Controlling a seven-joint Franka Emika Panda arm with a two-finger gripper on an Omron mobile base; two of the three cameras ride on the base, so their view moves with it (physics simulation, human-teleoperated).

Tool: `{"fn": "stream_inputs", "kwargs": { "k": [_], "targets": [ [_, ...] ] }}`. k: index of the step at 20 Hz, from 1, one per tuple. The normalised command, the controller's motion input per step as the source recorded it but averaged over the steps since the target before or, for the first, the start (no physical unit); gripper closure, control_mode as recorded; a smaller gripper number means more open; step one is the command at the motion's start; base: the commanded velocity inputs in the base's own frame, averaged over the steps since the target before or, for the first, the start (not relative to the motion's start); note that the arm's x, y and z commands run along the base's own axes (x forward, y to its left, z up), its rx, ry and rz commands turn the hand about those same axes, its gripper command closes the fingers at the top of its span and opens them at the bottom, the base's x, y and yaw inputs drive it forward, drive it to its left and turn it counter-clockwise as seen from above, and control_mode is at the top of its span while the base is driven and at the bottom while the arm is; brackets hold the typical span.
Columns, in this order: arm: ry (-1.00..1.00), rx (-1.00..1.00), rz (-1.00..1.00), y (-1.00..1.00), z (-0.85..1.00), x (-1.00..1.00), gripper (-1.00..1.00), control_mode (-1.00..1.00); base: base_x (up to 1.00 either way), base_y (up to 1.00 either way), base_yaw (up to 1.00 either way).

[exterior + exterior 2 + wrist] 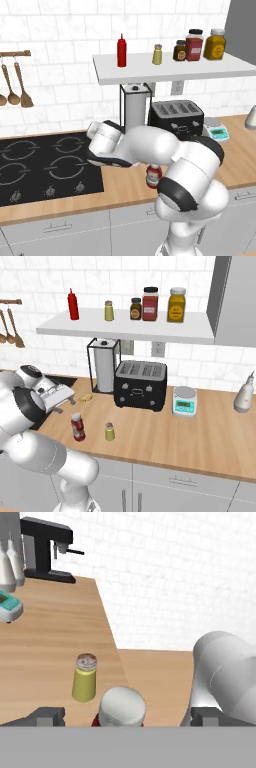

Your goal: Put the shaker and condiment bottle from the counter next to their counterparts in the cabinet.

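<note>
The condiment bottle (77,427), squat and red with a white cap, stands on the wooden counter; the arm partly hides it in the left base view (153,176). The yellow shaker (109,431) stands just right of it. My gripper (66,404) hovers open slightly above and left of the bottle, holding nothing. In the hand view the bottle's white cap (121,706) lies between the fingertips (47,716), with the shaker (85,678) just beyond. On the white cabinet shelf (125,331) stand the counterparts: a slim red squeeze bottle (73,304) and an olive shaker (109,311).
Three jars (150,304) fill the shelf's right part. A black toaster (141,385), paper towel holder (105,371), kitchen scale (184,401) and white bottle (245,396) stand along the back of the counter. The stovetop (45,165) lies to the left.
</note>
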Motion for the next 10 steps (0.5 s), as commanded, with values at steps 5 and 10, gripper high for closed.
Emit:
{"fn": "stream_inputs", "kwargs": {
  "k": [5,10],
  "targets": [
    [0.00,-0.08,0.00,-0.23,-0.26,0.00,-1.00,-1.00,0.00,0.00,0.00],
    [0.00,0.00,0.00,0.00,-0.01,0.00,-1.00,-1.00,0.00,0.00,0.00]
  ]
}}
